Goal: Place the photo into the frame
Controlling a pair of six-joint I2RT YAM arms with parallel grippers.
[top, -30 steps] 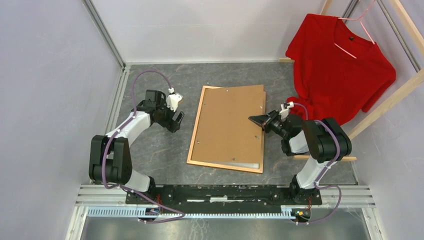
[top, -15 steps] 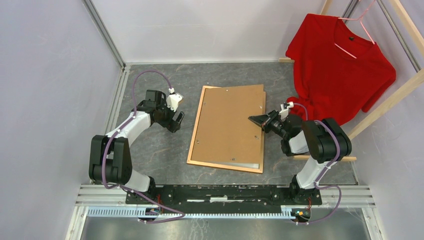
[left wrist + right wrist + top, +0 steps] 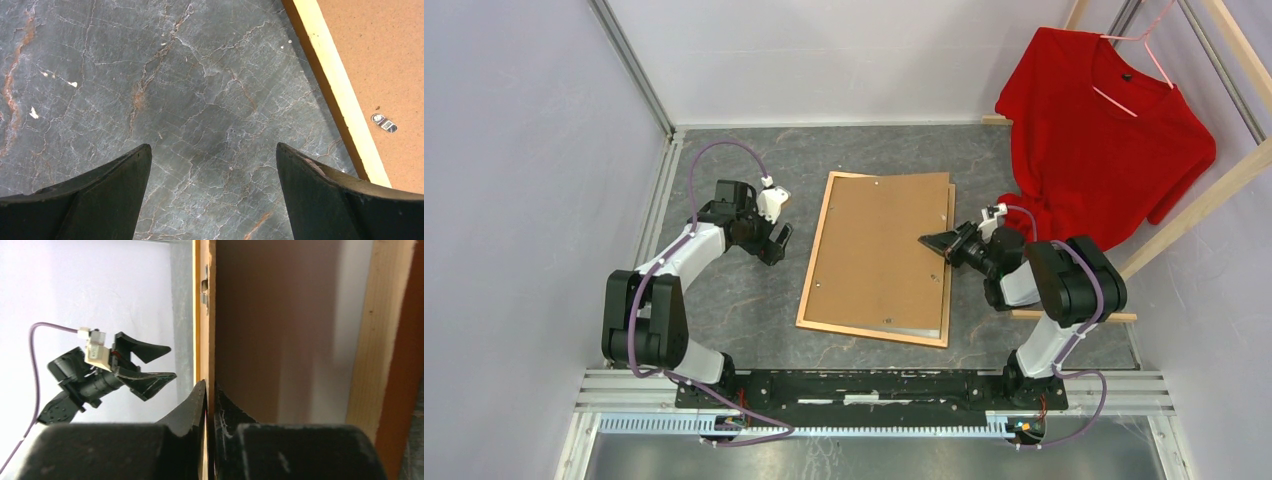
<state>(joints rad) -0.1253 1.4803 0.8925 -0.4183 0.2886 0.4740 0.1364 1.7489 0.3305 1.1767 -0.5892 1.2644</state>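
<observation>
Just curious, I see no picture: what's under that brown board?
A pale strip shows past the backing board at its near edge, inside the wooden frame; the rest is hidden.

Orange-brown wooden frame [image 3: 810, 262] lying flat on the grey marbled tabletop [image 3: 724, 300], with a brown backing board [image 3: 879, 250] tilted up at its right edge. The right claw [image 3: 932, 242], pinched together, meets the board's right edge. The left claw [image 3: 778, 243], spread wide, sits near the frame's left rail without touching it. A red shirt [image 3: 1104, 130] hangs on a pink hanger [image 3: 1136, 62] at far right.

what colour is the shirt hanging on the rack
Red; the shirt shows best in the top external view.
</observation>
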